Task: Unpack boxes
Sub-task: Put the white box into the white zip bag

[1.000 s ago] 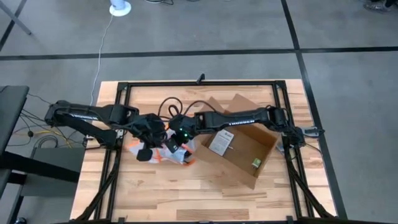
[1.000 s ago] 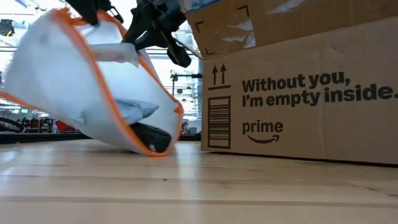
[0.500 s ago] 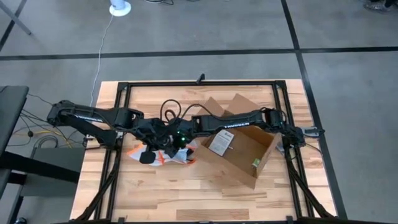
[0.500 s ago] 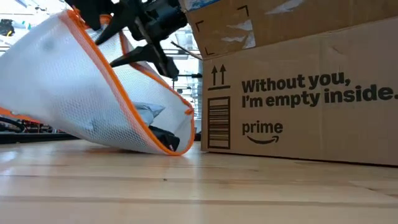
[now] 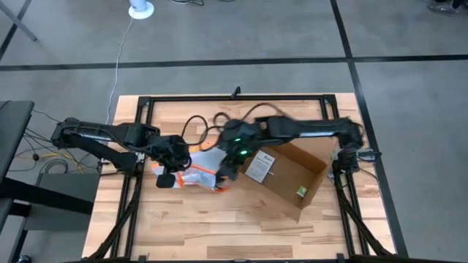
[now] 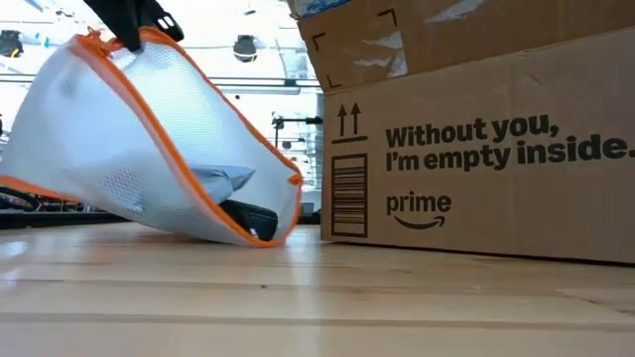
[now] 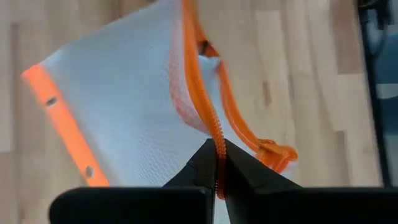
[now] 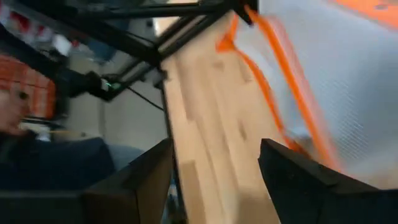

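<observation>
The brown cardboard box (image 5: pixel 287 174) stands open on the right half of the table, its printed side (image 6: pixel 476 159) facing the near edge. Left of it is a clear mesh pouch (image 5: pixel 196 172) with orange edges (image 6: pixel 159 149). Dark items lie in its low end. My left gripper (image 7: pixel 219 163) is shut on the pouch's orange zip edge at the top (image 6: pixel 127 22). My right gripper (image 8: pixel 214 180) hovers open between pouch and box (image 5: pixel 225 174), with nothing between its fingers. My left gripper pinches the pouch's orange zip edge (image 7: pixel 217 144) between its two fingertips, which lie across the edge. It holds the pouch's upper end from above (image 6: pixel 119 42). The pouch hangs tilted below, and its low corner (image 6: pixel 253 236) rests on the table beside the box.
The box's flaps (image 5: pixel 269 123) stand open toward the far side, with a paper sheet (image 5: pixel 257 168) and a small item (image 5: pixel 300 191) inside. A black frame (image 5: pixel 234 97) rims the table. Bare wood (image 5: pixel 219 226) lies along the near edge.
My right gripper has opened and let go of a pale item inside the pouch. It has then drawn back toward the box, out of the low view. The pouch has stayed hanging from my left gripper with its low corner on the table.
</observation>
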